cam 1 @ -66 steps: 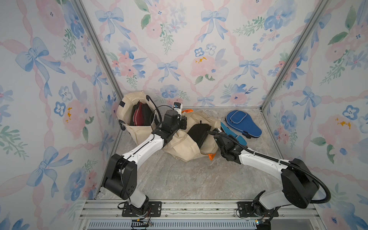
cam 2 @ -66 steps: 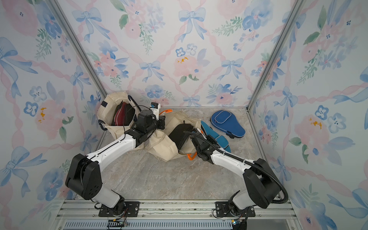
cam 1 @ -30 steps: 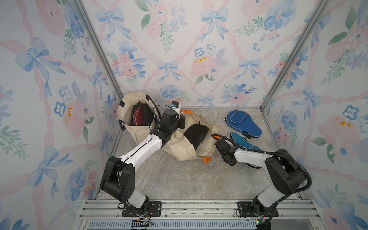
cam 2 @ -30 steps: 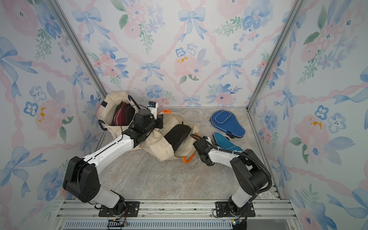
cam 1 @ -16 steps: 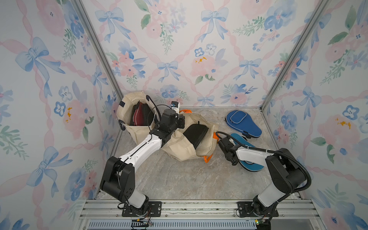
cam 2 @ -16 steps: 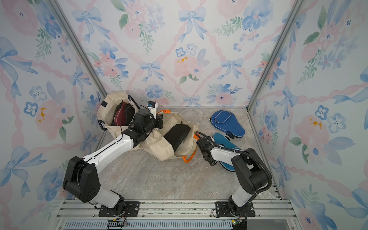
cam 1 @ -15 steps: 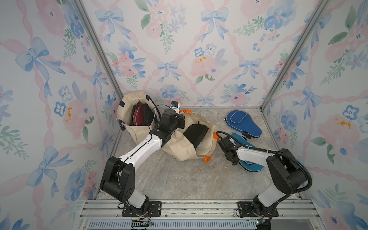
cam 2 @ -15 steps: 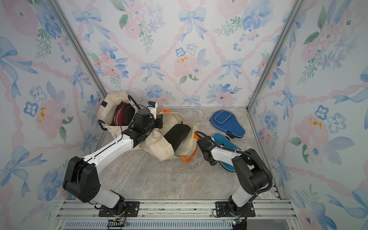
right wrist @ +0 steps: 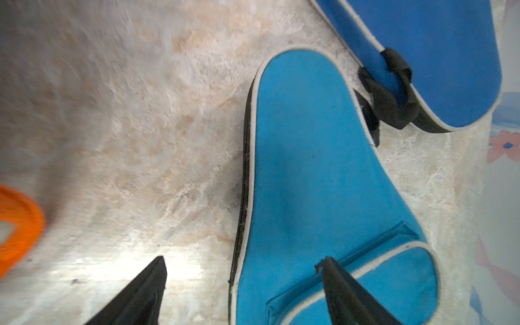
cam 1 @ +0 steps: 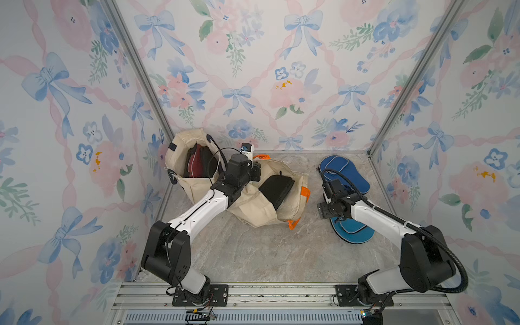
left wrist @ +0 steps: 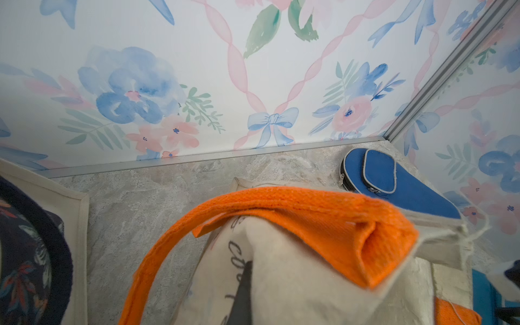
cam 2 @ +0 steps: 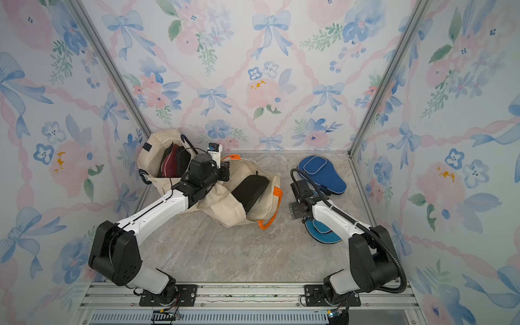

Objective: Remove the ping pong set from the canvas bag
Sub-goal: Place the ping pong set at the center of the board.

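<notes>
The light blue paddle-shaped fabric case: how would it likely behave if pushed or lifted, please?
The light blue paddle-shaped fabric case lies flat, so it should slide, not roll or tip. Its woven cloth probably grips well. Its crisp outline suggests something stiff inside.

A second beige tote [cam 1: 176, 146] stands just left of the left pincer [cam 1: 256, 172], holding a maroon pouch [cam 1: 197, 166]. Grey marble tabletop [cam 1: 253, 253] lies beneath it, floral wallpaper [cam 1: 253, 70] beyond.
</notes>
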### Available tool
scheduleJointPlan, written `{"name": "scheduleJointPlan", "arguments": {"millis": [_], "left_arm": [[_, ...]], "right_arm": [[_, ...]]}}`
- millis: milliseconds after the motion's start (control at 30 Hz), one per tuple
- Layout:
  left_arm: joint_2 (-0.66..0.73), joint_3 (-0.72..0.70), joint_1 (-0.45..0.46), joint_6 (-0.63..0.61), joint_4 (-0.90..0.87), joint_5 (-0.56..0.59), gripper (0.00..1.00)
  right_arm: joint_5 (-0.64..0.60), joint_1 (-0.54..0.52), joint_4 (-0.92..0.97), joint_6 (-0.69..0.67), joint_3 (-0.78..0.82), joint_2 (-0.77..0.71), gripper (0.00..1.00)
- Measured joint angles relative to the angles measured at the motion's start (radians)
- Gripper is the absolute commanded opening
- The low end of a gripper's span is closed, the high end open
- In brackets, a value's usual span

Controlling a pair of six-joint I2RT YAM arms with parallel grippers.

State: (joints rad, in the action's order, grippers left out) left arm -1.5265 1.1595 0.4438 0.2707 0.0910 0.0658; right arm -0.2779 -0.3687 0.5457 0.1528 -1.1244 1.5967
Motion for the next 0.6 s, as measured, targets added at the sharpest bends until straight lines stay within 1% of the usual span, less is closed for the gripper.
{"name": "scheduleJointPlan", "arguments": {"millis": [167,333,400,467,533,600], "left_arm": [[0.000,0.000,0.000,0.000,0.000,-0.003,0.00],[0.000,0.000,0.000,0.000,0.000,-0.003,0.00],[0.000,0.000,0.000,0.000,0.000,-0.004,0.00],[0.000,0.000,0.000,0.000,0.000,-0.005,0.00],[0.000,0.000,0.000,0.000,0.000,-0.007,0.00],[0.000,0.000,0.000,0.000,0.000,-0.007,0.00]], "right_arm": [[0.017,0.016,-0.001,0.159,-0.053,-0.127,0.83],[-0.018,-0.002,-0.076,0.342,-0.009,-0.305,0.83],[-0.063,-0.042,-0.125,0.418,0.035,-0.384,0.83],[-0.102,-0.106,-0.167,0.473,0.064,-0.429,0.83],[-0.137,-0.181,-0.206,0.513,0.073,-0.436,0.83],[-0.161,-0.259,-0.246,0.545,0.071,-0.411,0.83]]}}
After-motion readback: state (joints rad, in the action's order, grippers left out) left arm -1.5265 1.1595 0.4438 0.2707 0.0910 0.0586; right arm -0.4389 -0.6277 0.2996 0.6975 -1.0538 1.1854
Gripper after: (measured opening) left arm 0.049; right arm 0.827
